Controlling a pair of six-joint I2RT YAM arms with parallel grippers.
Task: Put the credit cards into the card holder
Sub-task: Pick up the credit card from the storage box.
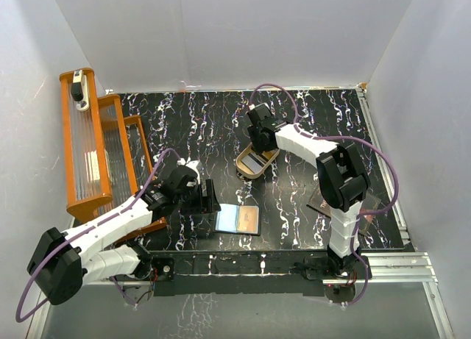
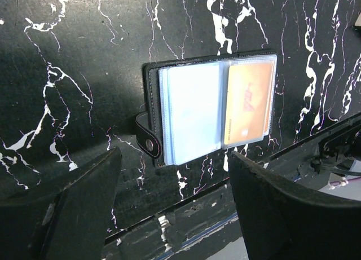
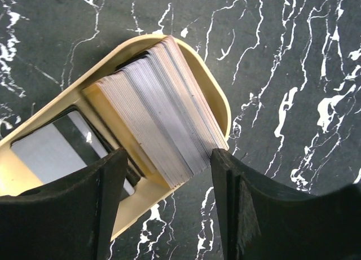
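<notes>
The right gripper (image 3: 163, 209) has its two black fingers (image 3: 62, 209) spread wide and empty. They sit either side of the near end of a stack of thin, grey-edged plastic credit cards (image 3: 158, 108). I cannot tell whether one pad already brushes the stack's corner. The stack stands on edge and tilted inside a tan oval plastic tray (image 3: 217, 99), with one pale grey card (image 3: 45, 153) lying flat on the tray floor beside it.

The left gripper (image 2: 175, 215) is likewise parted and holds nothing. It hangs just short of the small black folding card holder (image 2: 151, 110), which lies open on the black, white-veined marble table (image 2: 67, 57), well apart from the tray. A gold-orange card (image 2: 248, 102) already sits in the holder's right-hand clear sleeve, and the left sleeve looks pale and unfilled.

The cards are probably light, stiff and slick. Squeezed as a whole, the stack would likely fan out or shoot from the pads, so one card should be pinched across its faces at the raised upper edge. The flat card offers no edge to catch and looks the harder pick. The holder seems soft and light and may slide when a card is pushed in. Pinning its black cover near the snap strap (image 2: 146, 139) would steady it.
</notes>
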